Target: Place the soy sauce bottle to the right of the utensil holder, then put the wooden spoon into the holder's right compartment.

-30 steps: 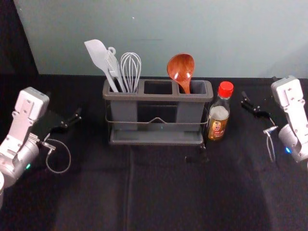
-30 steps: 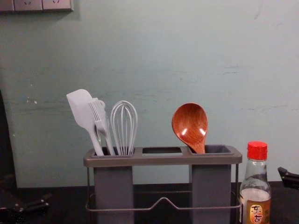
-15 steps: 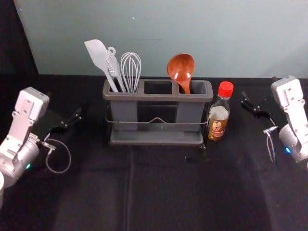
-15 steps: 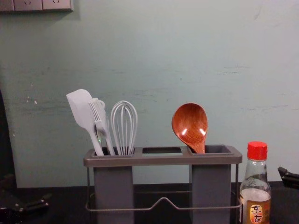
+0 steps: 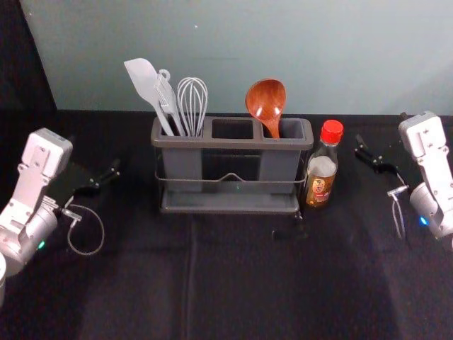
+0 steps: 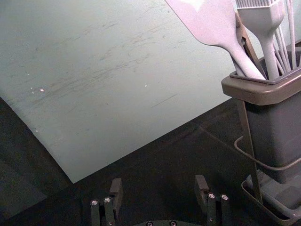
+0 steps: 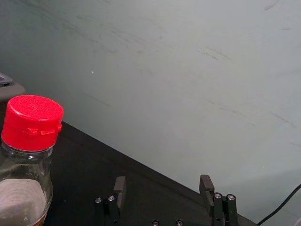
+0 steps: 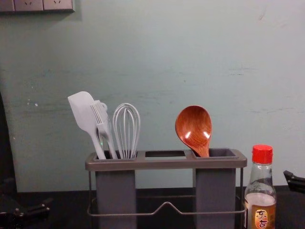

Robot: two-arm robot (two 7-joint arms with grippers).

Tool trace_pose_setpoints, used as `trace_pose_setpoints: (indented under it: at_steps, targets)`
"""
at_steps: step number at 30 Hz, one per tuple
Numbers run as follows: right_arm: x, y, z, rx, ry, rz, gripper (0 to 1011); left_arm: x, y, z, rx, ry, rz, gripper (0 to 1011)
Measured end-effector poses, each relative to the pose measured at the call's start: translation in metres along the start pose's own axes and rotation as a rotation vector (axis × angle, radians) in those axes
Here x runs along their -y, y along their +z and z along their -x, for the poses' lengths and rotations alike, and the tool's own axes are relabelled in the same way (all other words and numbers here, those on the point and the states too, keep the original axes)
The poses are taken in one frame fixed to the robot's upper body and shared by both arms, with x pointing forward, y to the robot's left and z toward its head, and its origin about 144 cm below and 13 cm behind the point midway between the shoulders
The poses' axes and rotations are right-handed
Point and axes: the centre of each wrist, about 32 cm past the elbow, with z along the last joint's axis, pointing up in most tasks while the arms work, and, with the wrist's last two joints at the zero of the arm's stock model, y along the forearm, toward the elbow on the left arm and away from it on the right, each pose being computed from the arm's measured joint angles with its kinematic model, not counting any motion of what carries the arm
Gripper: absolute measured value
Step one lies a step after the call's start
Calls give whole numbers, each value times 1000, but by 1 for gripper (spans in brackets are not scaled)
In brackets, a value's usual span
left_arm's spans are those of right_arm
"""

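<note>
1. Matching the frame from half a second ago, the utensil holder [image 5: 233, 144] stands upright in the same place, with the white spatula [image 5: 144, 83], whisk [image 5: 192, 106] and brush [image 8: 101, 123] again in its left compartment.
2. The soy sauce bottle [image 5: 322, 166] is unmoved too: upright, red cap on, just beside the holder's right end. I can't tell whether the two touch.
3. The wooden spoon [image 5: 267, 103] keeps its spot in the right compartment, handle down, bowl up and tilted a little toward the left.
4. My arms hold the same poses as in that frame, one out at each side, apart from the holder and the bottle.
5. On the left side of the head view, my left gripper [image 5: 95, 151] reaches forward over the dark table [image 5: 233, 283]. Its own wrist view shows the jaws spread wide, nothing between them, with the holder's left end off to one side.
6. Over on the right, my right gripper [image 5: 381, 127] also points forward, beyond the bottle. From its wrist camera I see the jaws well apart and gripping nothing, the red cap [image 7: 32, 122] near one edge.
</note>
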Motion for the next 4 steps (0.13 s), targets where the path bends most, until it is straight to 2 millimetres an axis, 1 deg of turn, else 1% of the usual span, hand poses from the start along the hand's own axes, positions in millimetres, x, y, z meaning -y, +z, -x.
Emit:
trace_pose_setpoints:
  at_steps: [4]
  targets:
    - [0,0,0,0,0,0,1002,0,0,0,0,0,0,1005]
